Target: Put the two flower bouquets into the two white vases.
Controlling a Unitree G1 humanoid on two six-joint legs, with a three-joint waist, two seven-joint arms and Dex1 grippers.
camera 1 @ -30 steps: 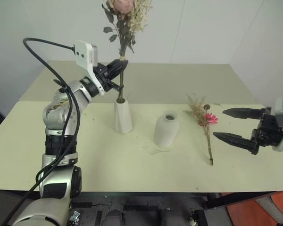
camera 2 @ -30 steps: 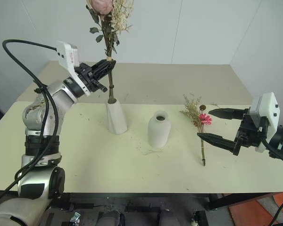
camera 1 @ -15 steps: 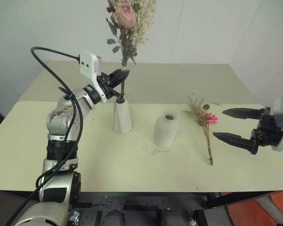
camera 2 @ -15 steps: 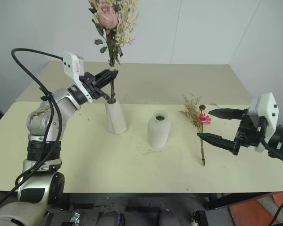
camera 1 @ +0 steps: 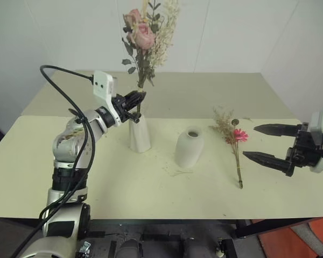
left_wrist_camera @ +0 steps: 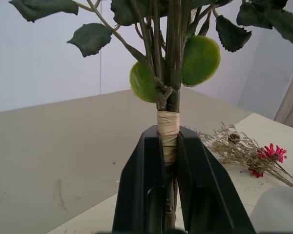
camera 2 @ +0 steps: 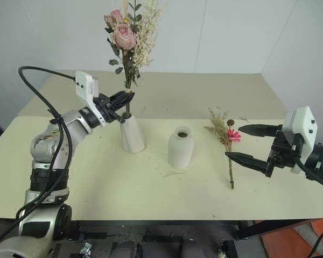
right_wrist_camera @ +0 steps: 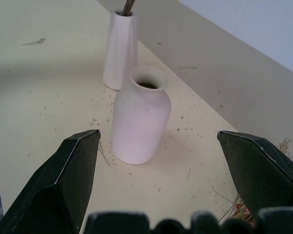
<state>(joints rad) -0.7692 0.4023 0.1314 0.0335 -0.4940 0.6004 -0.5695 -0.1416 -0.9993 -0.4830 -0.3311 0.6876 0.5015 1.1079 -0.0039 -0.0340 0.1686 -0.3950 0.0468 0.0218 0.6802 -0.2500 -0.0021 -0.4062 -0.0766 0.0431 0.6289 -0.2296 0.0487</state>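
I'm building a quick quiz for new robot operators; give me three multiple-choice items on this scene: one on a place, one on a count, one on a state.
1. Where does the thin bouquet with the pink daisy lie?
A. on the table, between the rounded vase and the right gripper
B. inside the rounded vase
C. in the left gripper

2. How many white vases stand on the table?
A. one
B. two
C. three

3. How are the right gripper's fingers?
A. shut on a stem
B. shut on nothing
C. spread open, holding nothing

Answers:
1 A: it lies flat, to the right of the rounded vase.
2 B: the tall vase and the rounded one.
3 C: they stand wide apart, while the left gripper clamps the rose bouquet, whose stems enter the tall vase.
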